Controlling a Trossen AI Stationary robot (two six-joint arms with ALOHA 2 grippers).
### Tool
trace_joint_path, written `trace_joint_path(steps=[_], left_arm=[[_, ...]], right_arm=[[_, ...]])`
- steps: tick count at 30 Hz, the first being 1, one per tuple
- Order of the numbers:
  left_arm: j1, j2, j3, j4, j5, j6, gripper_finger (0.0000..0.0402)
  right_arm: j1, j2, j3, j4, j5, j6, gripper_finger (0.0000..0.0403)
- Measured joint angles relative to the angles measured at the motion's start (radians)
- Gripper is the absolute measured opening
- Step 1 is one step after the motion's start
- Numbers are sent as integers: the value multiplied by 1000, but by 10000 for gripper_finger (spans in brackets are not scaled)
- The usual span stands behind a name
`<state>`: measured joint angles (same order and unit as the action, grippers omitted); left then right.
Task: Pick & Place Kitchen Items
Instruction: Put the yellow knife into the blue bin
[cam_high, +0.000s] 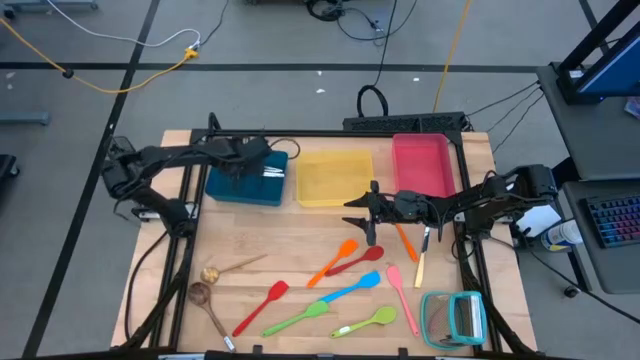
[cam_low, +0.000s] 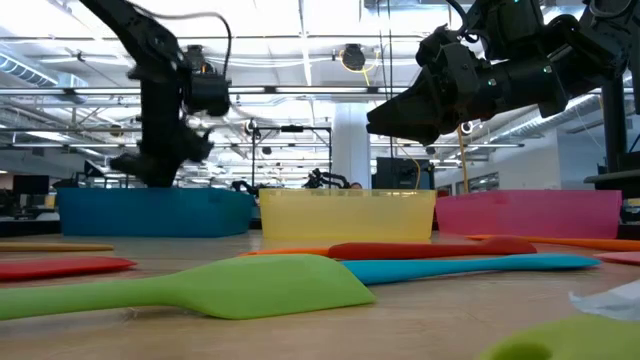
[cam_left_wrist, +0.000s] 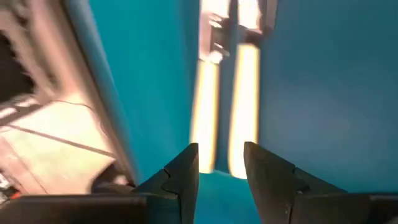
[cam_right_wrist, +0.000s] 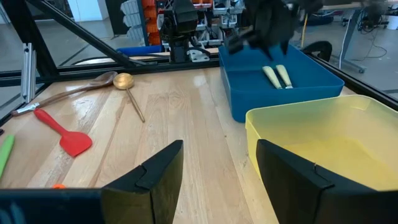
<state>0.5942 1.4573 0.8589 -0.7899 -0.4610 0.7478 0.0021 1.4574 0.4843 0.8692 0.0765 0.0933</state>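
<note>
Left gripper (cam_left_wrist: 221, 163) is closing, empty, inside the blue tray (cam_left_wrist: 323, 93); two pale-handled cutlery pieces (cam_left_wrist: 239, 99) lie just ahead. Right gripper (cam_right_wrist: 217, 163) is spread, empty.

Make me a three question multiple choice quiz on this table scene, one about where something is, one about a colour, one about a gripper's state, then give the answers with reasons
1. Where is the left gripper?
A. Over the blue tray
B. Over the pink tray
C. Beside the rack

2. What colour is the middle tray of the three?
A. Green
B. Yellow
C. Orange

3. How do the right gripper's fingers stand?
A. Shut on a spatula
B. Shut on nothing
C. Open, holding nothing

Answers:
1 A: the high view shows the left arm reaching over the blue tray, and its wrist view looks down on the pale-handled cutlery lying in it.
2 B: the yellow tray sits between the blue tray and the pink tray.
3 C: the right wrist view shows a wide bare gap between its two fingers.
</note>
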Motion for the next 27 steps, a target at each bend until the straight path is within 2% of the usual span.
trace_joint_path(steps=[4,6,9,13,17,27], left_arm=[[-26,-109,42,2,1,-23,113],[-40,-162,63,6,36,-62,108],[-60,-247,71,54,148,-119,107],[-81,-322,72,123,377,-170,106],[-115,-342,72,176,490,-214,106],[-250,-291,26,288,565,-281,106]], right_arm=[[0,0,0,0,0,0,196],[0,0,0,0,0,0,196],[0,0,0,0,0,0,196],[0,0,0,1,0,0,196],[0,0,0,1,0,0,196],[0,0,0,1,0,0,196]])
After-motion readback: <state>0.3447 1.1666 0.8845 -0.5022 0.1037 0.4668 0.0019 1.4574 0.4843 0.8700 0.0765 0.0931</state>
